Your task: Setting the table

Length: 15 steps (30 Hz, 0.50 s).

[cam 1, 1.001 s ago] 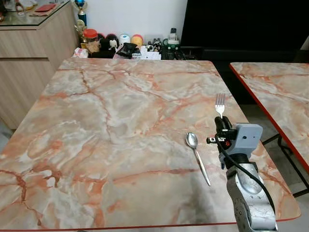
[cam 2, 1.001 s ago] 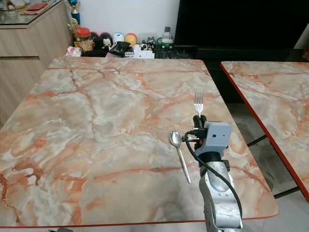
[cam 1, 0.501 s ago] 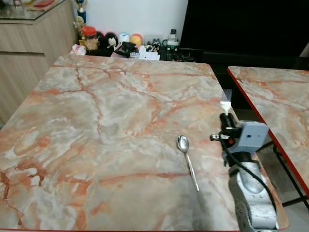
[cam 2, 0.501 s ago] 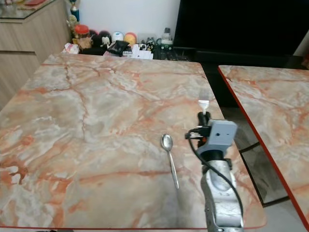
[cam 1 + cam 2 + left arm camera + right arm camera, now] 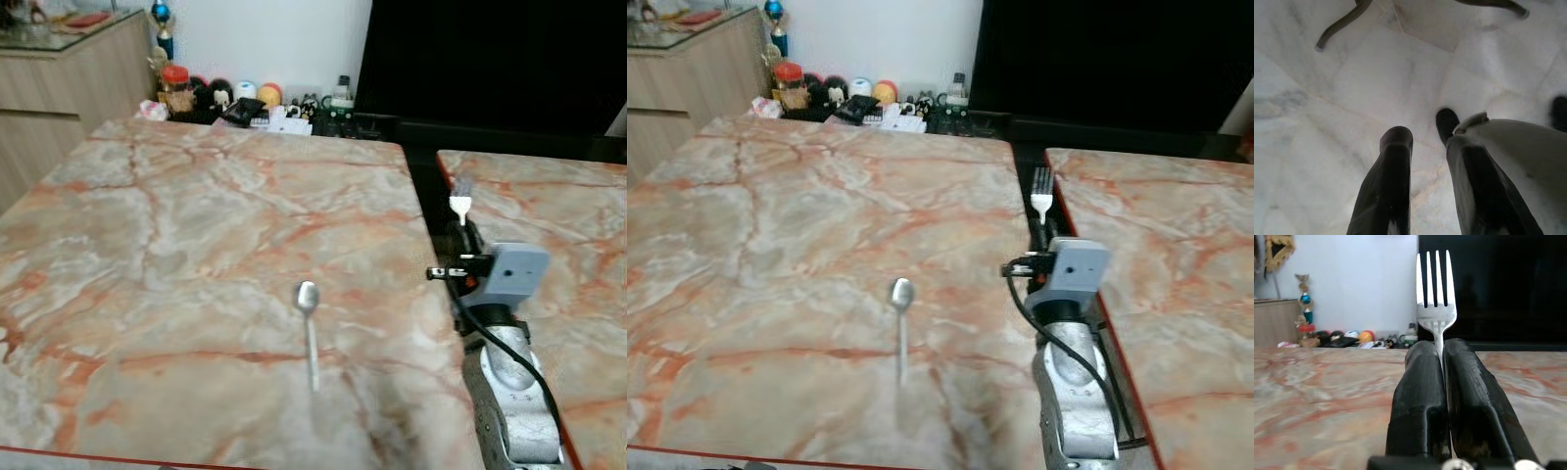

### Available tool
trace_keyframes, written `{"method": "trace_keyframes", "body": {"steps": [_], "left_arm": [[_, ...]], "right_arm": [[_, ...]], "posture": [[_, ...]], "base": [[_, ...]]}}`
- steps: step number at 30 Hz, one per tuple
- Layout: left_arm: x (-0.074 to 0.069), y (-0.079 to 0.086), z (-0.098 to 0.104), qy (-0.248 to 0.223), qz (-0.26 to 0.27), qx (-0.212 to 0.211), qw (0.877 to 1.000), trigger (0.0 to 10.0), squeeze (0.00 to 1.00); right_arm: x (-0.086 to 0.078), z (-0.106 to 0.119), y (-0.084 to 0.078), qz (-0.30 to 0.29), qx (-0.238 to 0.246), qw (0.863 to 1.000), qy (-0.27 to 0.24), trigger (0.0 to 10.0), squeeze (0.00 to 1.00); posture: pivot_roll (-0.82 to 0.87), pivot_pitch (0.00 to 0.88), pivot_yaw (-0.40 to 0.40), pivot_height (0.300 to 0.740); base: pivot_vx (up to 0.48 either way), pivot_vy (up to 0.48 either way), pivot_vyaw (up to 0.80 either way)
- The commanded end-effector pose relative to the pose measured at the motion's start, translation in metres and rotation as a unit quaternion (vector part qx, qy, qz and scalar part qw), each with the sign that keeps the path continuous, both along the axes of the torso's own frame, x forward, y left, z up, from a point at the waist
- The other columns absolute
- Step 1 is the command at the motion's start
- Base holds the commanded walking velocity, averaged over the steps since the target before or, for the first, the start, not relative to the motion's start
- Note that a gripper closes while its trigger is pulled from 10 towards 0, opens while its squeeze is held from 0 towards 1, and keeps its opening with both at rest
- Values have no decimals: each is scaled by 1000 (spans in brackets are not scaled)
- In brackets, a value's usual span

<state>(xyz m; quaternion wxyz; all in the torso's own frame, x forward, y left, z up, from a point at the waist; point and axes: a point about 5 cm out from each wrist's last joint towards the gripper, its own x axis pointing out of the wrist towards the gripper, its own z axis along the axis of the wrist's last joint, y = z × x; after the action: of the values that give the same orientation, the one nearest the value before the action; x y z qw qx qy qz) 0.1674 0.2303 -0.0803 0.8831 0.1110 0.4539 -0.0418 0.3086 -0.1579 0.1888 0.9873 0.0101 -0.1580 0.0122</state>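
A fork (image 5: 1435, 289) is held tight between the two black fingers of the right gripper (image 5: 1442, 352), its prongs standing up past the fingertips. A spoon (image 5: 310, 331) is laid on the marble table (image 5: 186, 235), off to the fingers' left. The left gripper (image 5: 1425, 142) is hung over pale floor with its fingers parted.

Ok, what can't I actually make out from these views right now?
- Fork handle: hidden between the right gripper fingers in the right wrist view.
- Spoon handle end: blurred in the eye views.
- Small items along the wall: too small to identify.
- Left gripper faces pale floor; the dark rounded shape beside it is unclear.
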Motion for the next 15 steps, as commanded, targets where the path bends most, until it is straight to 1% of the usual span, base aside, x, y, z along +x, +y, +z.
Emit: {"method": "trace_keyframes", "body": {"steps": [1, 9, 15], "left_arm": [[-6, -7, -5, 18, -17, -4, 1000, 10000, 0], [-6, -7, -5, 17, -18, -3, 1000, 10000, 0], [-5, -7, -4, 15, -17, -4, 1000, 10000, 0]], "right_arm": [[-2, 1, -8, -15, 0, 1000, -6, 10000, 0], [-2, 1, -7, -16, 0, 1000, -9, 10000, 0], [-3, 3, -8, -20, 0, 1000, -14, 10000, 0]], "posture": [[-37, 58, -5, 740], [-35, 61, -5, 740], [-31, 81, -5, 740]], "base": [[0, -480, -763], [0, -480, -725], [0, -480, 0]]}}
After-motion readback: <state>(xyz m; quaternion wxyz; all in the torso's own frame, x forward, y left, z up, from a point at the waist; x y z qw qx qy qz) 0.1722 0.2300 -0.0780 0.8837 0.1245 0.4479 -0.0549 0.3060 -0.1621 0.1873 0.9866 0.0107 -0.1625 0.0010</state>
